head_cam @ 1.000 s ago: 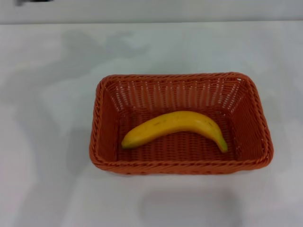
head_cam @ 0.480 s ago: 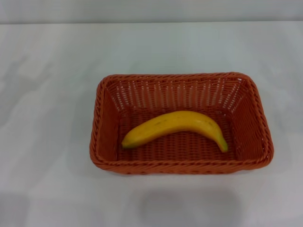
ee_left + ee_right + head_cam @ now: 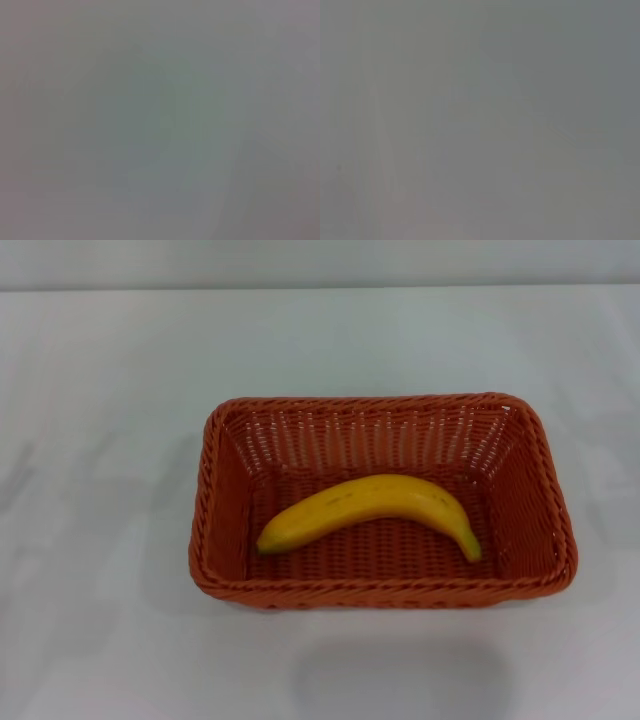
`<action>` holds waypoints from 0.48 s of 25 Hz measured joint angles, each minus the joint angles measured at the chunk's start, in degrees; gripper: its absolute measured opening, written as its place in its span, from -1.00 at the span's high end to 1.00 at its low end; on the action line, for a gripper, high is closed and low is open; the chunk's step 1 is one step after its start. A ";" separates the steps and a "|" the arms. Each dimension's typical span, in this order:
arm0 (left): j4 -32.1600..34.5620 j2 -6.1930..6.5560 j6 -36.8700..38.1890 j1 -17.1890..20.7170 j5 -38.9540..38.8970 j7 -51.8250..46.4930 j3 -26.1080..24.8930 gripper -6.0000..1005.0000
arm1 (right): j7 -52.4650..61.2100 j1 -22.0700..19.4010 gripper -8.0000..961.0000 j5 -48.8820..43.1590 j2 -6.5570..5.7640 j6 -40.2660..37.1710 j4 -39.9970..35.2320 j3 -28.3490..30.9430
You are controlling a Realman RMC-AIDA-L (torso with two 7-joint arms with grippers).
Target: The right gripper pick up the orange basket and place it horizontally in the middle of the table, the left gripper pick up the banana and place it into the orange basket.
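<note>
The orange basket (image 3: 215, 540) lies lengthwise across the middle of the white table (image 3: 100, 390) in the head view. A yellow banana (image 3: 370, 505) rests on the basket's floor, its curve arching toward the far side and its greenish tip toward the right wall. Neither the left gripper nor the right gripper shows in any view. Both wrist views hold only a plain grey surface.
Bare white tabletop surrounds the basket on all sides. The table's far edge (image 3: 320, 287) meets a grey wall at the top of the head view.
The basket and banana have stayed put. Faint shadows that lay on the left of the table a second ago have shifted and grown fainter.
</note>
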 joint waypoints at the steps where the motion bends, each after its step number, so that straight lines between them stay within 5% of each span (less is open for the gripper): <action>1: 0.23 0.01 0.00 0.32 -0.27 0.49 -0.02 -0.78 | -0.52 0.00 -0.55 0.32 0.00 0.04 0.91 0.00; 12: 3.69 0.17 -0.49 1.23 -3.08 4.35 -0.07 -0.78 | -1.59 0.27 -0.55 1.11 -0.25 0.90 2.55 0.00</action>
